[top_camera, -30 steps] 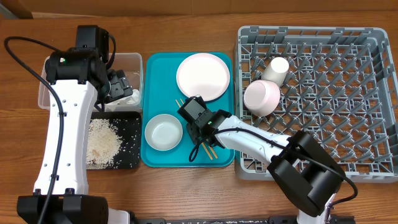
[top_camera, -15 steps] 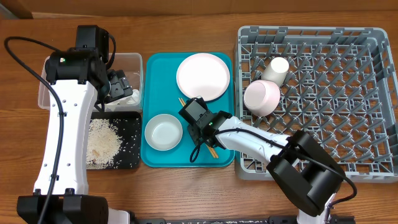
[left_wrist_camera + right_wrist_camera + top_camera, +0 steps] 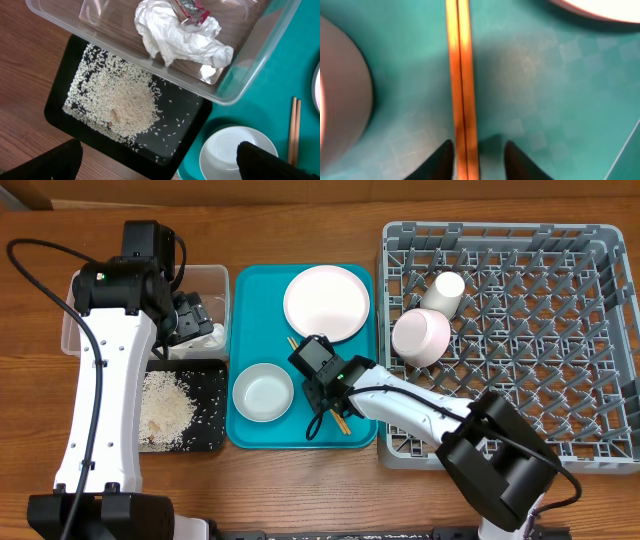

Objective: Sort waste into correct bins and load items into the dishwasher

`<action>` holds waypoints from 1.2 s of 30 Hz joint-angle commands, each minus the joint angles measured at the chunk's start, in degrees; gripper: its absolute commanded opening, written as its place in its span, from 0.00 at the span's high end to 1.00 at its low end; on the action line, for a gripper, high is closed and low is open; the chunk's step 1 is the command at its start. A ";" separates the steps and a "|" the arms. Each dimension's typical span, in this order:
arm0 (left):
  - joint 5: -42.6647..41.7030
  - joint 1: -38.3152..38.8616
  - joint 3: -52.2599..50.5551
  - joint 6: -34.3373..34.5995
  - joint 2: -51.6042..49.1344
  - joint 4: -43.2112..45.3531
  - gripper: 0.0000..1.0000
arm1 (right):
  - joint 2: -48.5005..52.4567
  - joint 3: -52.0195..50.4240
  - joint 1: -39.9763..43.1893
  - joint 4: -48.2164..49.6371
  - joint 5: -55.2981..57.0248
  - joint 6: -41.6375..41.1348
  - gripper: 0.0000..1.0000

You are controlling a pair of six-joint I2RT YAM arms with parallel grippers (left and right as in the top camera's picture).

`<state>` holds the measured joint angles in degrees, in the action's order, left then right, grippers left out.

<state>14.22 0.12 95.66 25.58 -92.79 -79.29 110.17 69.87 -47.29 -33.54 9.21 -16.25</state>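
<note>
Two wooden chopsticks (image 3: 459, 75) lie side by side on the teal tray (image 3: 560, 100). My right gripper (image 3: 479, 162) is open and low over them, one finger on each side. In the overhead view it (image 3: 322, 402) sits between the white bowl (image 3: 263, 392) and the rack. My left gripper (image 3: 160, 165) is open and empty, held above the clear tub (image 3: 240, 70). The tub holds the white napkin (image 3: 175, 37) and the red wrapper (image 3: 190, 10). Rice (image 3: 125, 100) lies in the black tray (image 3: 60, 107). The pink plate (image 3: 327, 302) is on the teal tray.
The grey dish rack (image 3: 560, 330) at the right holds the pink bowl (image 3: 421, 337) and the white cup (image 3: 444, 290), both upside down at its left side. The white bowl's rim (image 3: 345, 90) is close to the left of the right gripper.
My right gripper has shifted slightly along the chopsticks toward the tray's front. The left arm has not moved.
</note>
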 commanded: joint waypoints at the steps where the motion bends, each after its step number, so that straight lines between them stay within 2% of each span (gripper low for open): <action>1: 0.76 -0.11 0.59 0.20 0.22 0.07 0.00 | -2.10 1.77 0.24 0.09 -0.22 0.20 0.73; 11: 0.76 -0.11 0.59 0.20 0.22 0.07 0.00 | -2.03 1.31 0.68 -0.15 1.49 0.17 0.76; 36: 0.76 -0.11 0.59 0.20 0.22 0.07 0.00 | -1.60 -1.25 0.76 1.33 -1.36 0.17 0.76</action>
<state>14.22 0.12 95.66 25.56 -92.79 -79.29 110.00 68.97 -46.85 -32.51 8.84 -16.23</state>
